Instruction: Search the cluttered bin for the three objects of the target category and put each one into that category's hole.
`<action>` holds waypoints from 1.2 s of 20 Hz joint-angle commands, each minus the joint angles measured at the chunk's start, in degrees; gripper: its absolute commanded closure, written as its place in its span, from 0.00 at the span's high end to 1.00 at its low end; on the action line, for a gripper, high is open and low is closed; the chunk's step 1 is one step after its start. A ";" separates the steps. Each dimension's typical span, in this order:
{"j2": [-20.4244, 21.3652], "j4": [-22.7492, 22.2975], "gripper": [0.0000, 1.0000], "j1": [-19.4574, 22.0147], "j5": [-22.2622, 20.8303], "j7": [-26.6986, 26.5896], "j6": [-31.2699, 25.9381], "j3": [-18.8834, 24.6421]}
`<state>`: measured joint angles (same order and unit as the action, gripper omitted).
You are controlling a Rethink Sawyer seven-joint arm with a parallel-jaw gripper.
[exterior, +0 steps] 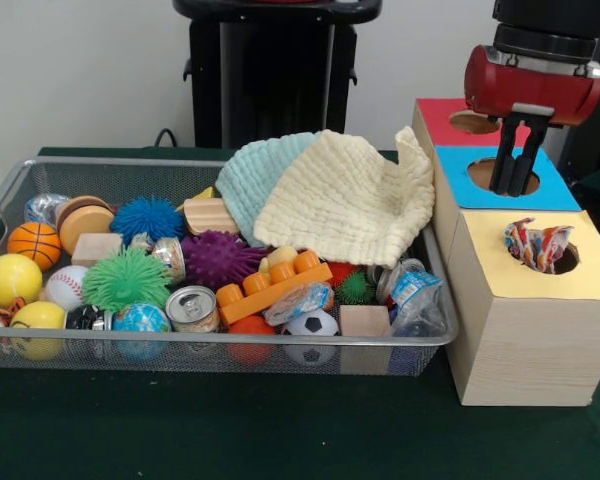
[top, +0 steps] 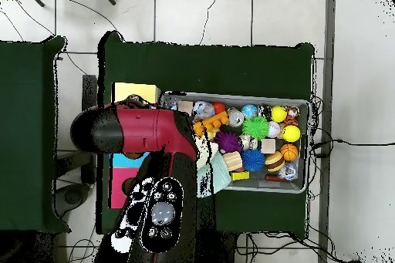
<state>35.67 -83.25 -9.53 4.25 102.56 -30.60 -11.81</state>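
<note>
Cloths (exterior: 345,195) hide the cluttered bin's (exterior: 220,340) back corner; end effector (exterior: 515,165) fingers together, empty.

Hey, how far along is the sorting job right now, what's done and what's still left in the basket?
One crinkly snack packet already sits in the yellow-topped box's hole, sticking partly out. Nothing is in hand: the end effector hangs empty over the yellow-topped box. Similar shiny wrappers remain in the wire basket, so more picks look likely; whether others already dropped inside cannot be seen.
</note>
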 commanded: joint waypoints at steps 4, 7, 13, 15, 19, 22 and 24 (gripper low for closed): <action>-1.76 -0.79 0.00 1.68 -0.55 6.24 -0.08 4.21; -1.88 0.03 0.00 1.57 -0.58 5.97 -0.41 4.36; -1.59 -0.29 0.00 2.97 -0.56 4.17 0.02 6.05; -1.83 -0.29 0.00 3.43 -0.59 3.65 0.26 6.73; -2.43 0.10 0.00 3.55 -0.59 3.89 0.56 7.45; -2.98 0.58 0.00 3.30 -0.69 4.52 0.63 7.48; -2.97 0.42 0.00 3.47 -0.73 4.51 0.71 7.66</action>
<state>35.61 -83.24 -7.70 4.17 102.56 -30.60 -9.97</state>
